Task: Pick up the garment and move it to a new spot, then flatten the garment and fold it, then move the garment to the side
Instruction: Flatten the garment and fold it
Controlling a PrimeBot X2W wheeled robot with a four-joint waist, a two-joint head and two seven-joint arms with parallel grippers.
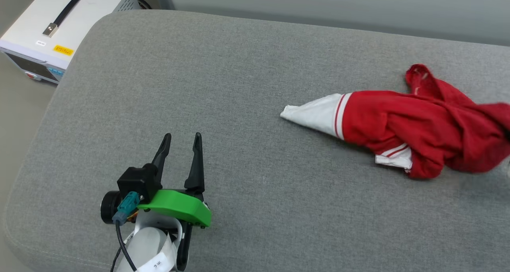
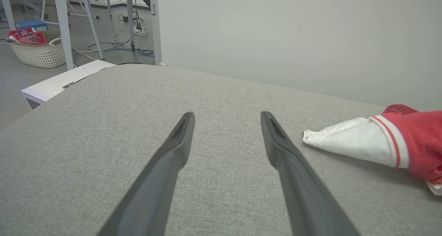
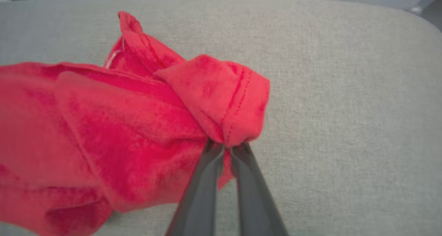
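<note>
Pinching hem of crumpled red white-sleeved fabric T-shirt (image 3: 114, 125), right gripper (image 3: 226, 147) jaws clamped; left gripper (image 1: 182, 137) well aside, jaws spread

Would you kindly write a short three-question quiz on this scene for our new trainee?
1. True or false: the left pincer is shut on the crumpled red soft-fabric T-shirt with white sleeves.
2. What does the right pincer clamp? A) a white sleeve; B) a red stitched hem fold; C) nothing.
3. Fill in: the pointed white sleeve lying on the grey fabric cushion points toward the ____ pincer.
Key: 1 false, it is open and apart from the T-shirt; 2 B; 3 left.
</note>
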